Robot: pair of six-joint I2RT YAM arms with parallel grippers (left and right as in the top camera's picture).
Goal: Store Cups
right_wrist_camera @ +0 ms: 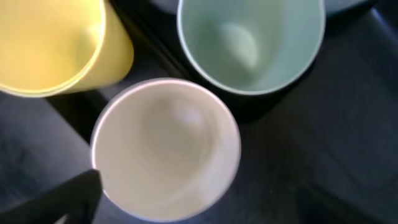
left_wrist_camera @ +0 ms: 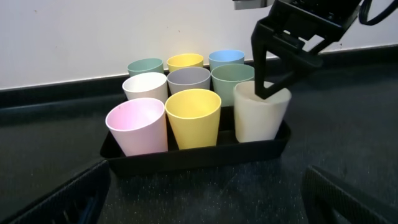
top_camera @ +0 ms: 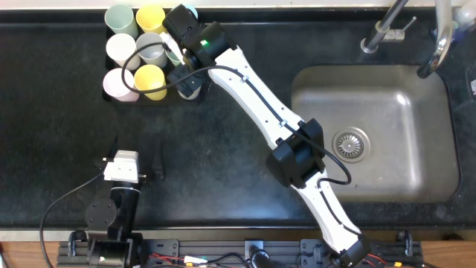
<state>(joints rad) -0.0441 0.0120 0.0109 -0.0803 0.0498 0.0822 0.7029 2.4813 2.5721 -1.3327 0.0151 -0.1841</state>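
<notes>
— Nearest the left wrist camera you have your left fingers [left_wrist_camera: 65, 194], spread wide apart with nothing between them, well above the table [top_camera: 223, 164], about midway between its front and back edges, toward the left.

— They face the tray [left_wrist_camera: 186, 158], which stands well apart from them at the table's back left corner.

— How is your tray filled?

— Nine cups stand upright, three rows of three. Along the tray's front edge you see the pink cup [left_wrist_camera: 137, 127], the yellow cup [left_wrist_camera: 194, 118] and the cream cup [left_wrist_camera: 261, 118]. Behind them stand the white cup [left_wrist_camera: 144, 87], the grey cup [left_wrist_camera: 188, 79] and the green cup [left_wrist_camera: 231, 78]. Along the back edge are the back green cup [left_wrist_camera: 145, 65], the back yellow cup [left_wrist_camera: 185, 61] and the blue cup [left_wrist_camera: 226, 58].

— And the cream one?

— It fills the tray's front right corner, the corner toward the sink [top_camera: 401, 134], just beside the yellow cup and the green cup.

— Where are your right fingers [left_wrist_camera: 268, 93]?

— Your right arm [top_camera: 253, 97] crosses the table from the front edge, past the sink's left rim, to that corner. The tips hang at the cream cup's mouth. They are apart: from the wrist, one finger [right_wrist_camera: 68, 199] sits at the outside of the rim, and the cup's inside shows bare. You cannot tell whether it touches the rim.

— Anything else?

— A tap [top_camera: 387, 30] stands at the back edge behind the sink.
</notes>
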